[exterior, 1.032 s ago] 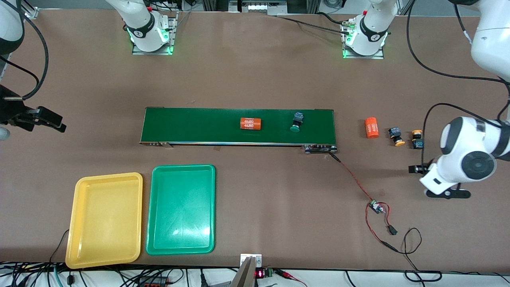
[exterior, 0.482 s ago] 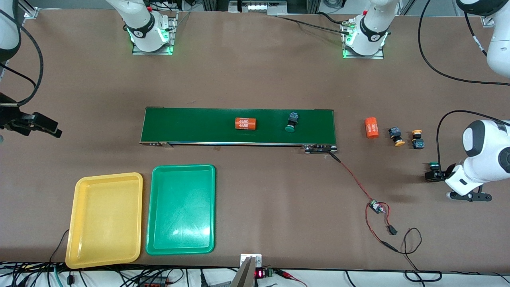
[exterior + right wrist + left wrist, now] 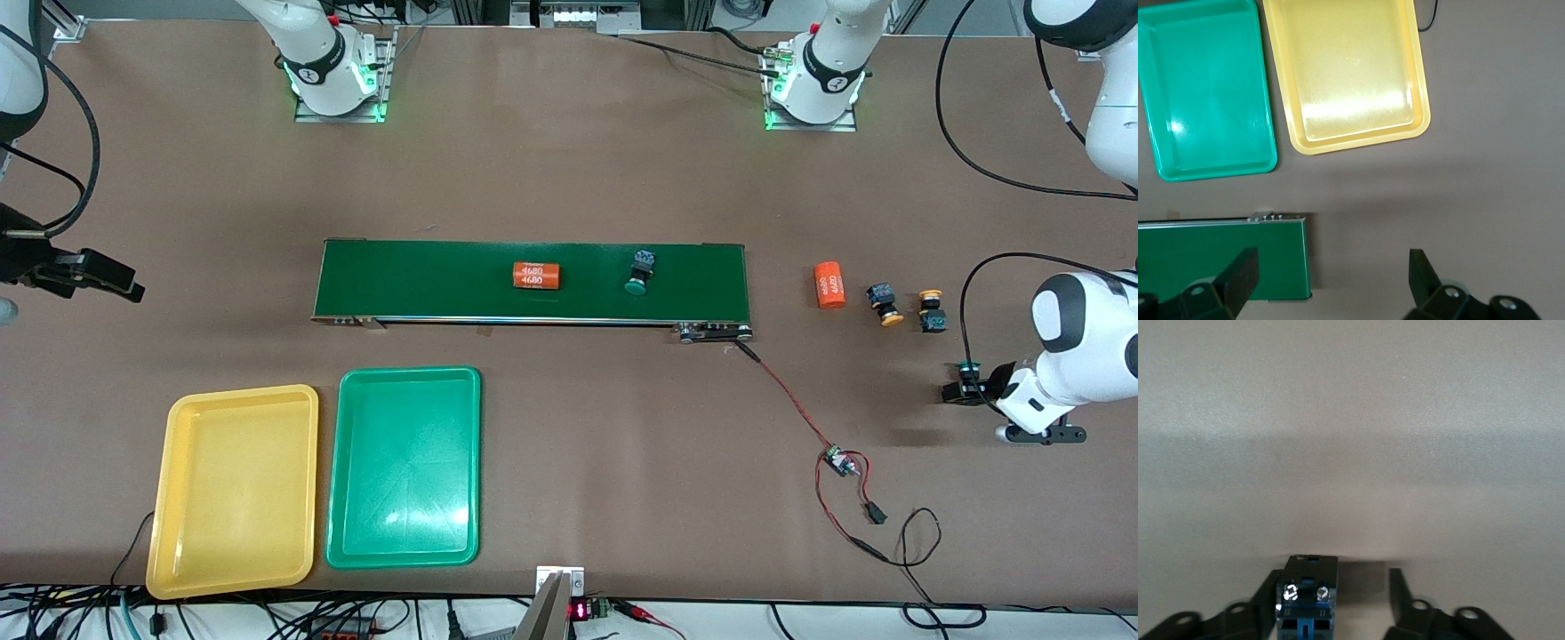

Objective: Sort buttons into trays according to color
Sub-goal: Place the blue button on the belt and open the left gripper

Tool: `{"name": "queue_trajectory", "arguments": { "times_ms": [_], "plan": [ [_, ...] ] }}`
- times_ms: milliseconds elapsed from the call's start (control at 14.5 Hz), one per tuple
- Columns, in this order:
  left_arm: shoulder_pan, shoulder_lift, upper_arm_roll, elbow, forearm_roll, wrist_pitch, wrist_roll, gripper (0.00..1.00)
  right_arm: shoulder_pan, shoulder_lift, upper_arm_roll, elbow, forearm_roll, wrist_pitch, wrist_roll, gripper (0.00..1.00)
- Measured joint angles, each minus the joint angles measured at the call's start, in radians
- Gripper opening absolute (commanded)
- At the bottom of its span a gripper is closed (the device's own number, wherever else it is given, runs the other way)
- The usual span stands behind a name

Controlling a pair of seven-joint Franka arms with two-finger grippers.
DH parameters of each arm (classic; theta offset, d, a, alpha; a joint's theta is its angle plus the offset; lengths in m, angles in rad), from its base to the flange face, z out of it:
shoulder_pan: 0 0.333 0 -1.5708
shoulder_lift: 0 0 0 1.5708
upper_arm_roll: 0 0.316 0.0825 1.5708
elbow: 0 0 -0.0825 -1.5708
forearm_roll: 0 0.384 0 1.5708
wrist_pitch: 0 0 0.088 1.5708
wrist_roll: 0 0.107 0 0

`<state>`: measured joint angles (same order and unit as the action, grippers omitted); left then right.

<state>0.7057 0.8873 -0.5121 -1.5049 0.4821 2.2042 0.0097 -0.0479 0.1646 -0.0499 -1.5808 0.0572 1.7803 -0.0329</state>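
Between left fingers [image 3: 1271, 610], green button [image 3: 1308, 593]

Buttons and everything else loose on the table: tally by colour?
Green buttons: 2, one on the belt, one at the left hand
Yellow buttons: 2
Orange cylinders: 2
Trays: 2, yellow, green
Total: 8
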Motion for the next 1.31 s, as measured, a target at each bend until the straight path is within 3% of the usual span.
{"name": "queue_trajectory", "arguments": {
  "times_ms": [344, 550, 894, 1101, 1307],
  "plan": [
    [0.002, -0.018, -0.053, 0.029, -0.01, -0.129, 0.006, 0.16, 0.003, -0.012, 0.005, 0.01, -0.017, -0.015, -0.004, 1.0],
    [0.001, -0.052, -0.18, 0.051, -0.01, -0.267, 0.006, 0.17, 0.038, -0.03, 0.011, 0.011, -0.068, -0.039, -0.002, 1.0],
    [-0.023, -0.067, -0.383, 0.042, -0.02, -0.511, -0.036, 0.13, 0.048, -0.03, 0.005, 0.01, -0.073, -0.044, 0.001, 1.0],
    [-0.097, -0.064, -0.451, -0.015, -0.033, -0.543, -0.191, 0.13, 0.041, -0.028, -0.003, 0.006, -0.073, -0.046, 0.001, 1.0],
    [-0.264, -0.058, -0.462, -0.045, -0.033, -0.499, -0.353, 0.14, 0.035, -0.027, -0.005, 0.005, -0.073, -0.049, 0.001, 1.0]
  ]
}}
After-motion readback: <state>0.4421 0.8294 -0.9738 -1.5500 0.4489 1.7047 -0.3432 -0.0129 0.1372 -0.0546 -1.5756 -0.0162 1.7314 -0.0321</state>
